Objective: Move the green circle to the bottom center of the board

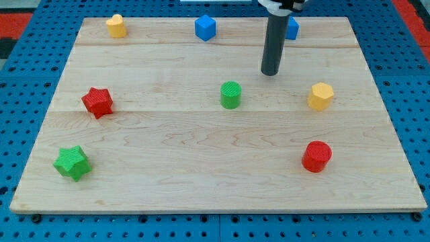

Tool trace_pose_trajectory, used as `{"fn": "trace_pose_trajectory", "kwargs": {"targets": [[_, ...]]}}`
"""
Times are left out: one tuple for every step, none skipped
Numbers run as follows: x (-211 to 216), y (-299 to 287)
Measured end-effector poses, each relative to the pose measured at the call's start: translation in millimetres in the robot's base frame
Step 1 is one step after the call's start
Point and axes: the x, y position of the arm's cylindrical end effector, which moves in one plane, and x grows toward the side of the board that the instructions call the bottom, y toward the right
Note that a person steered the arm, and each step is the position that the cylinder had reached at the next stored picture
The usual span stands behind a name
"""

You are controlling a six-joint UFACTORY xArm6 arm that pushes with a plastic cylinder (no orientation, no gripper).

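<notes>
Nearest the lens, the board's [215,202] lower centre lies bare, the target. No fingers here: my tip [271,72] is a plain rod end, resting up and right of the green circle [230,95] at mid-frame, near but apart, probably placed to push it down-frame.

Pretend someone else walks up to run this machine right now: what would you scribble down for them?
Arm: no jaws, only a dark rod. My tip rests on the wooden board, above and to the view's right of the green circle block, not touching it.
Job's thing: the green circle block sits near the board's middle.
Others: red star, green star, red cylinder, yellow hexagon, yellow block, blue cube, and another blue block partly behind the rod.
Done: nothing visible yet.
Left: push the circle down to bottom centre; that path looks clear.
</notes>
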Motion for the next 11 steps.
{"fn": "trace_pose_trajectory", "kwargs": {"targets": [[19, -5], [20, -27], [34, -40], [66, -52], [56, -68], [41, -83], [44, -115], [65, -134], [90, -145], [86, -185], [96, -187]]}}
